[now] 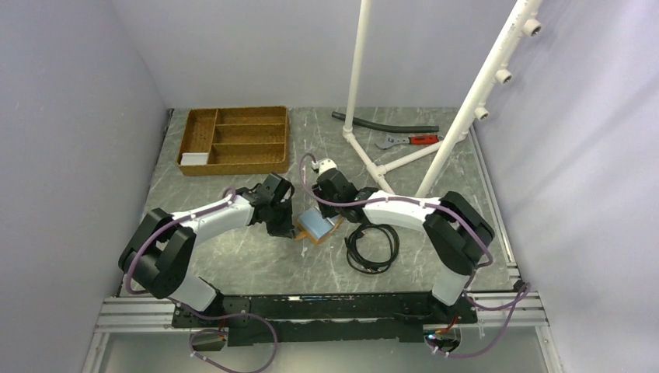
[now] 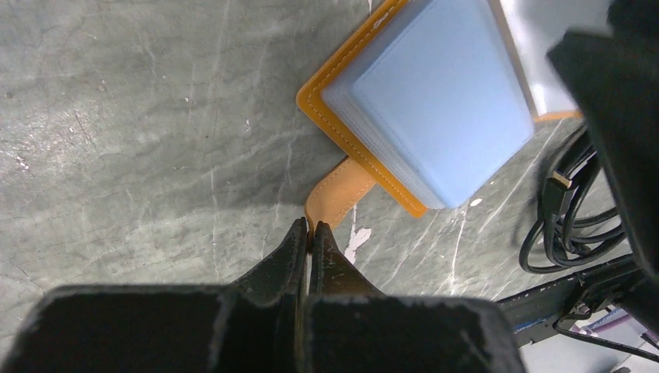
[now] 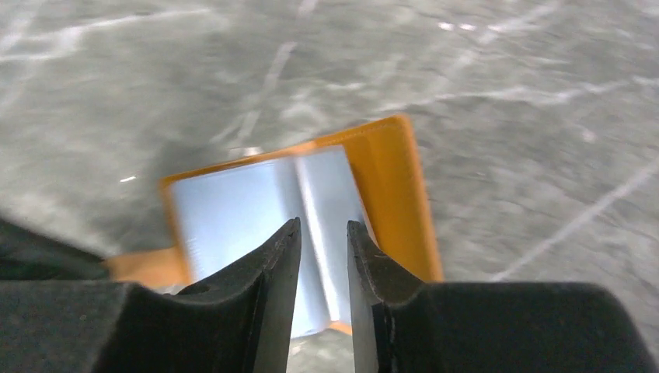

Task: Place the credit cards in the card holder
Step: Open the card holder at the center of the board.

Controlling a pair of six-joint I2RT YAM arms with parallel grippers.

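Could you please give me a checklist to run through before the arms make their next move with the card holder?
1. Card holder lying open, blue pockets up: ok.
2. Left tool shut on its snap tab: ok.
3. Right tool carrying a card: not ok, fingers apart, nothing between them.
4. Card available: ok, a whitish card lies in the wooden tray.
5. Cable off the holder: ok, coiled beside it.
6. Which pocket is free: cannot tell.

No readable text, labels, brands or numbers are showing anywhere, including on the open orange leather card holder (image 2: 435, 101)
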